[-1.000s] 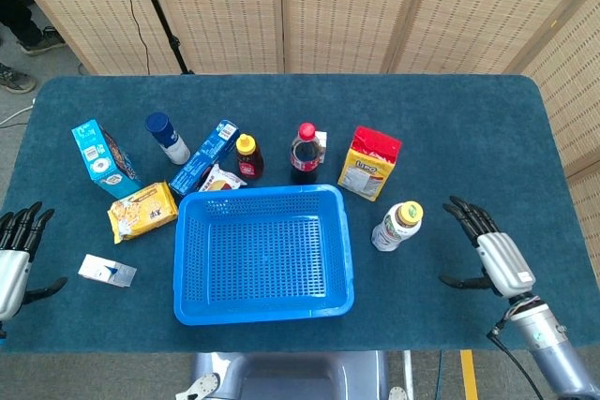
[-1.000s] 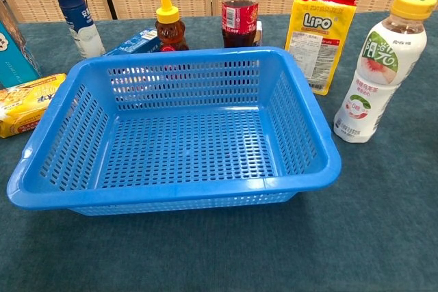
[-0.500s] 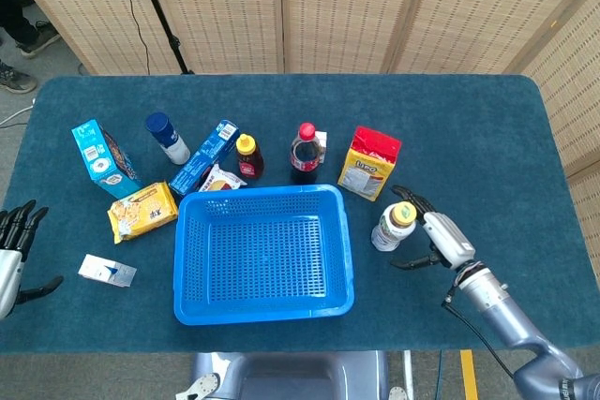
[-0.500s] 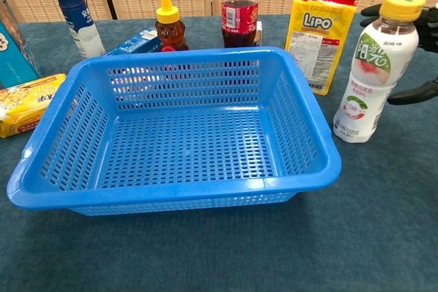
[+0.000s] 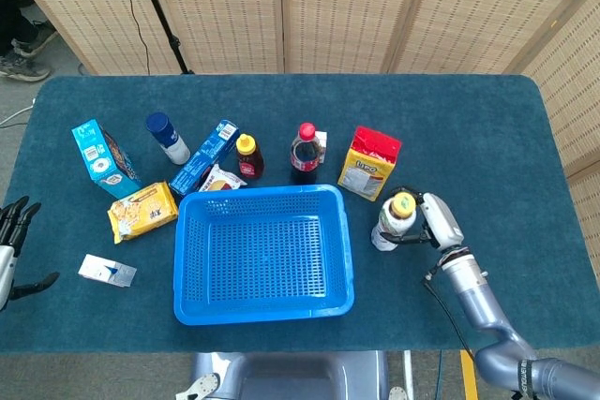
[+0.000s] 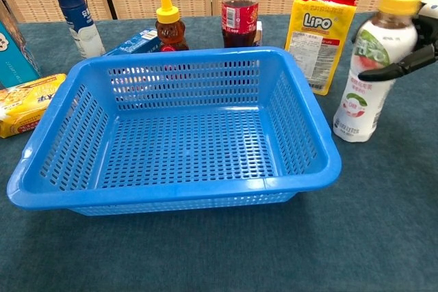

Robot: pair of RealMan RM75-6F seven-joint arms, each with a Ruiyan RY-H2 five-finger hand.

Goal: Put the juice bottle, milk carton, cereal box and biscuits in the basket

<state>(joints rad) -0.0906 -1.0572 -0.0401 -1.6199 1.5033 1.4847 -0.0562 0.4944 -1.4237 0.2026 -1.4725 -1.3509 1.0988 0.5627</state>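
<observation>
Right of the tabletop's middle, the juice bottle [image 5: 393,221] stands upright beside the basket [image 5: 262,304]. The right robot hand [image 5: 433,222] reaches around its upper body; whether it grips is unclear. Full, smooth and likely slippery, the bottle suits a mid-body grasp.

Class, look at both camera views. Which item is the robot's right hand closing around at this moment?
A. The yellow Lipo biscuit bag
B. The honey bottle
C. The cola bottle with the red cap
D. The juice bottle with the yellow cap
D. The right hand is at the juice bottle standing right of the basket, with fingers wrapping its upper body; the bottle stands on the table.
</observation>
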